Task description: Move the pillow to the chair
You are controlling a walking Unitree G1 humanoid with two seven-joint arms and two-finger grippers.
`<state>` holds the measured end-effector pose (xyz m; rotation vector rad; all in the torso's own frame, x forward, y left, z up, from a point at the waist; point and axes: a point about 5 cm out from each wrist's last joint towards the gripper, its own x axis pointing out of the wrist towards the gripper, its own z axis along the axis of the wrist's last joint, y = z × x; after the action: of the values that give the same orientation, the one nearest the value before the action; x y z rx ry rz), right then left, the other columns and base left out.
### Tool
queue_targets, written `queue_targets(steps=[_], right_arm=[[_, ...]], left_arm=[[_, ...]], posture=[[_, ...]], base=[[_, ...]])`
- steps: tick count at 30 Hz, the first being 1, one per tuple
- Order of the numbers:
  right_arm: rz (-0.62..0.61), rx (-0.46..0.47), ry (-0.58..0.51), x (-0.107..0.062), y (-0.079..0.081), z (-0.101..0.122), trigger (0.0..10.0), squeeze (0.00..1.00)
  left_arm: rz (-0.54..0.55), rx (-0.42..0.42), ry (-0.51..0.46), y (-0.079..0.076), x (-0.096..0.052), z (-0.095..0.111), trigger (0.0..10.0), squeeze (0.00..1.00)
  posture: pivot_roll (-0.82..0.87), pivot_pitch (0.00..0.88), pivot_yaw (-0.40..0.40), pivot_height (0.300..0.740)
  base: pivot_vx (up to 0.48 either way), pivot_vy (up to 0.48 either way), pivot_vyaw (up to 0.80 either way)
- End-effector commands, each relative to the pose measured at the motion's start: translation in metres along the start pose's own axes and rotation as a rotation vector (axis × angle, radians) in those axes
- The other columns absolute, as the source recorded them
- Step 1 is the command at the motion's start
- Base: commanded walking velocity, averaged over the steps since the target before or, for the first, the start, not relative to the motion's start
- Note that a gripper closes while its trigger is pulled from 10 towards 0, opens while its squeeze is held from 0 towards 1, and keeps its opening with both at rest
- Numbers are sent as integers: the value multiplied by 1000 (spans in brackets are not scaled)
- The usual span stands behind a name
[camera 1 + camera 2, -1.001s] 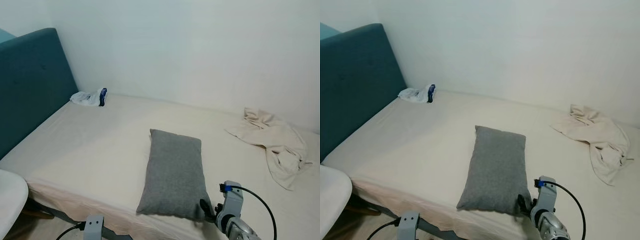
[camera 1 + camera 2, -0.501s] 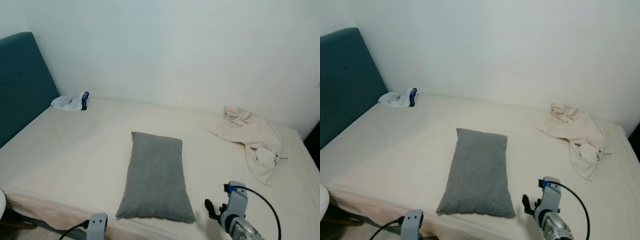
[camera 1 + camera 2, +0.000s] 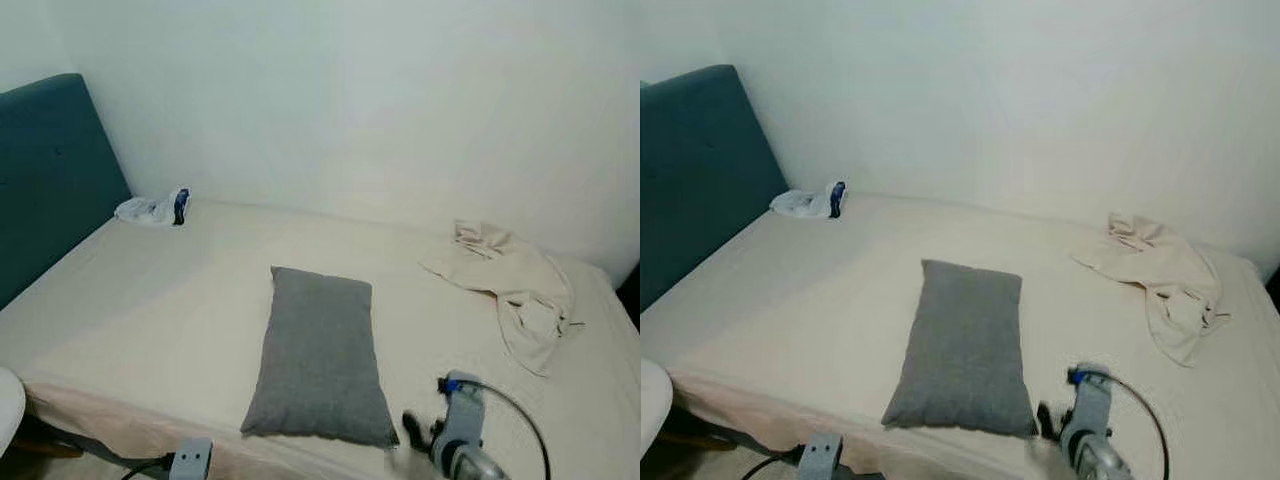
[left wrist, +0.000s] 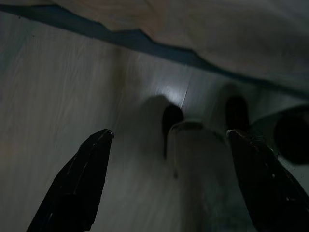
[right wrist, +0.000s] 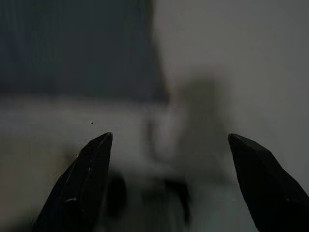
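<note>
You see a grey pillow (image 3: pixel 320 358) lying flat on the bed (image 3: pixel 150 300), a little toward 6 o'clock from the middle, with its near end close to the bed's front edge. A rumpled cream cloth (image 3: pixel 515 285) lies on the bed at 2 o'clock from the pillow, well apart from it. A small white and blue bundle (image 3: pixel 155 208) sits far off at 11 o'clock, beside the teal headboard (image 3: pixel 45 170). A white rounded edge, maybe the chair (image 3: pixel 8 405), peeks in at 8 o'clock.

Your right gripper (image 5: pixel 169 188) is low at 5 o'clock, just beside the pillow's near corner, with its fingers spread apart and nothing between them. Your left gripper (image 4: pixel 169 183) hangs low by the bed's edge, over the floor (image 4: pixel 58 87), fingers spread wide too.
</note>
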<state>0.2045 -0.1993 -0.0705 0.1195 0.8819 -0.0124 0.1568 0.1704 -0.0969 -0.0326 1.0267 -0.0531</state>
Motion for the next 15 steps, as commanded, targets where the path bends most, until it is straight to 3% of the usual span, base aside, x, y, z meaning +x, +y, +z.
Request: queue_targets(steps=[1, 3, 5, 9, 15], right_arm=[[29, -84, 77, -1, 6, -16, 10000, 0], [64, -151, 142, -4, 10, -31, 10000, 0], [58, -153, 157, -5, 8, -35, 10000, 0], [48, -138, 186, -7, 3, -40, 10000, 0], [56, -152, 198, -8, 3, -42, 10000, 0]], left_arm=[[-5, 60, 26, 4, -1, -3, 10000, 0], [-15, 113, 42, 4, -1, -4, 10000, 0], [-23, 160, 53, 3, -1, -6, 10000, 0], [-69, 332, 91, -7, -1, -14, 10000, 0], [-101, 357, 100, -18, -1, -19, 10000, 0]], posture=[[-54, 0, 3, 740], [-52, 0, 2, 740], [-53, 0, 6, 740], [-58, 0, 5, 740], [-59, 0, 1, 740]], base=[[0, 0, 0], [0, 0, 0], [0, 0, 0], [0, 0, 0], [0, 0, 0]])
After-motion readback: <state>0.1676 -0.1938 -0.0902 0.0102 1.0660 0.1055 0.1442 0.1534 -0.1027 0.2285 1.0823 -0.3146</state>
